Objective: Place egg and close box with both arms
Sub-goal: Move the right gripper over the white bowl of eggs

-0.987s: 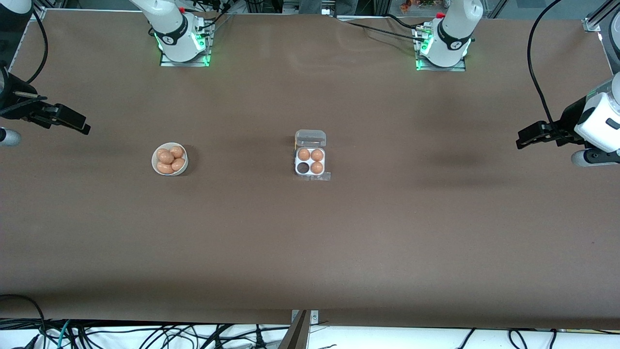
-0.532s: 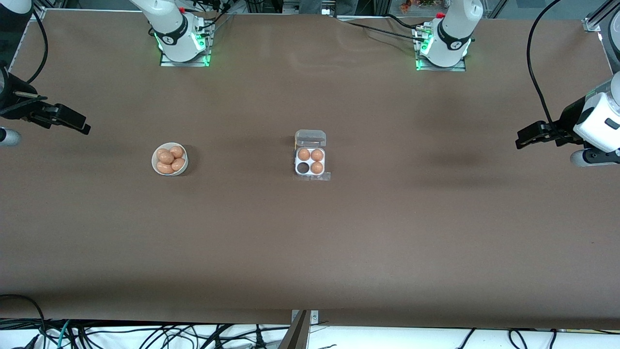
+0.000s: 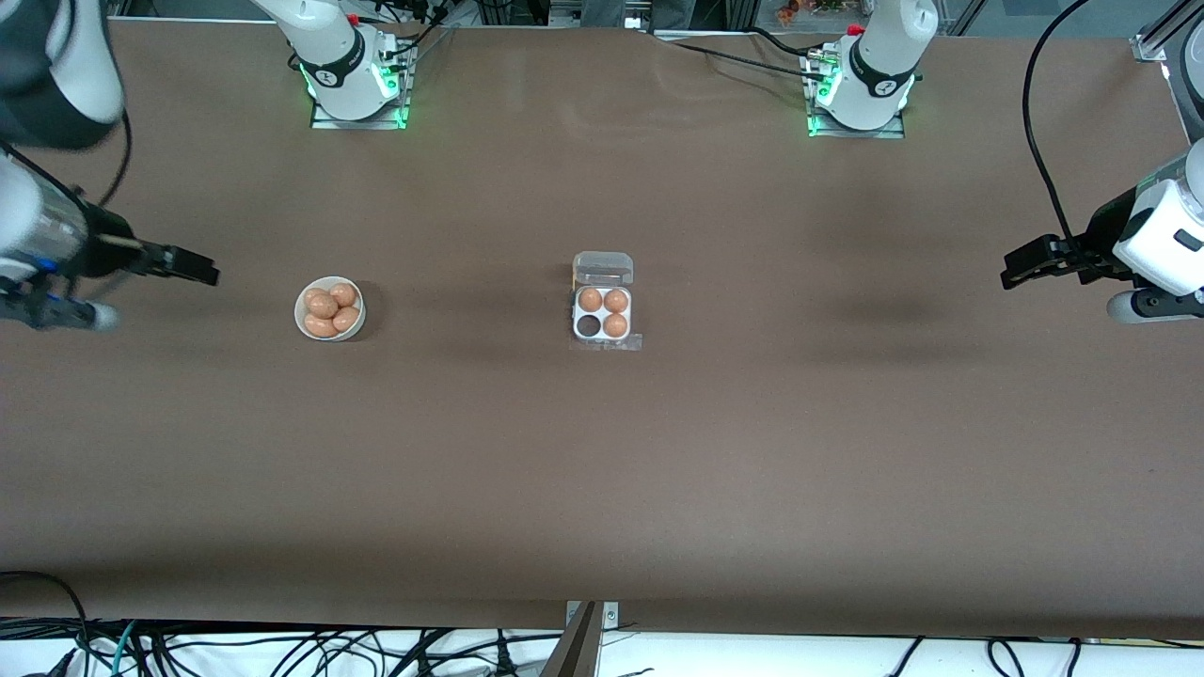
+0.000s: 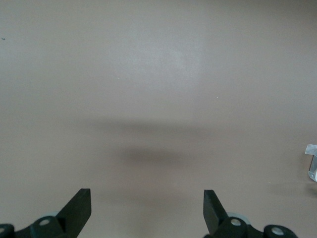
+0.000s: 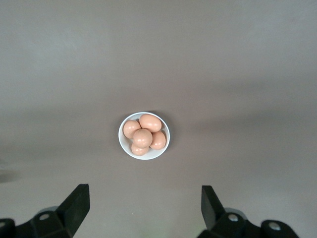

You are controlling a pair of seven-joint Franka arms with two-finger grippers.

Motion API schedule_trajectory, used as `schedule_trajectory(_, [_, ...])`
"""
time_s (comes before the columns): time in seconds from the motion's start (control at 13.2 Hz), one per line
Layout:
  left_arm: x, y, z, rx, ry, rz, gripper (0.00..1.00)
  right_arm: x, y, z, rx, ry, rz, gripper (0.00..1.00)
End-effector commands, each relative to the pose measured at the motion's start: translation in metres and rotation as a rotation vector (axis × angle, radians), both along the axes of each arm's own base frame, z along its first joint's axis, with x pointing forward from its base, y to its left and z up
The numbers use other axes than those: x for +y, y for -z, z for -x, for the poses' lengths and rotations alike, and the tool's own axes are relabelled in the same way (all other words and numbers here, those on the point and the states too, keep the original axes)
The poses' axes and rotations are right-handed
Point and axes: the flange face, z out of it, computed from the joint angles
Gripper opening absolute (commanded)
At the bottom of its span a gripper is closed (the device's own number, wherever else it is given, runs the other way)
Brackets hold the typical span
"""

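The box (image 3: 602,313) sits mid-table with its clear lid (image 3: 603,268) folded back flat. Three of its cells hold brown eggs (image 3: 615,301) and one cell (image 3: 589,325) is empty. A white bowl (image 3: 301,321) with several brown eggs (image 3: 329,308) stands toward the right arm's end. My right gripper (image 3: 205,275) hovers open and empty over the table beside the bowl; its wrist view shows the bowl (image 5: 148,155) ahead of the open right gripper (image 5: 143,198). My left gripper (image 3: 1011,273) waits open and empty at the left arm's end, where the left gripper (image 4: 147,201) sees bare table and a sliver of the box (image 4: 312,159).
Both arm bases (image 3: 356,80) (image 3: 861,89) stand along the table edge farthest from the front camera. Cables (image 3: 282,649) hang below the nearest edge. Brown table surface (image 3: 602,470) stretches around bowl and box.
My right gripper has swung in toward the bowl and now hovers closer to it. The left arm, bowl and box have not moved.
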Motion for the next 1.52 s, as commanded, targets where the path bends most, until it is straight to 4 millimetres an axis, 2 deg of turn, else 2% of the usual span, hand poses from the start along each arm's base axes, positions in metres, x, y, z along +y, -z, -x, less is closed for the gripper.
schedule_trajectory(0.0, [0.000, -0.005, -0.003, 0.001, 0.018, -0.019, 1.00, 0.016, 0.055, -0.014, 0.064, -0.099, 0.006, 1.00])
schedule_trajectory(0.15, [0.001, -0.005, -0.003, 0.003, 0.017, -0.019, 1.00, 0.023, 0.092, -0.011, 0.040, -0.117, 0.006, 1.00])
schedule_trajectory(0.3, [0.002, -0.005, -0.003, 0.003, 0.015, -0.019, 1.00, 0.024, 0.130, 0.008, 0.005, -0.129, 0.004, 1.00])
schedule_trajectory(0.46, [0.002, -0.005, -0.003, 0.003, 0.015, -0.017, 1.00, 0.036, 0.155, 0.034, -0.057, -0.155, 0.000, 1.00])
schedule_trajectory(0.68, [0.002, -0.004, -0.002, 0.004, 0.015, -0.017, 1.00, 0.041, 0.189, 0.064, -0.112, -0.166, -0.002, 1.00])
schedule_trajectory(0.99, [0.001, -0.002, -0.003, 0.007, 0.014, -0.017, 1.00, 0.052, 0.216, 0.074, -0.143, -0.187, -0.007, 1.00])
schedule_trajectory(1.44, [0.002, -0.005, -0.003, 0.003, 0.012, -0.017, 1.00, 0.051, 0.236, 0.074, -0.128, -0.219, 0.014, 1.00])
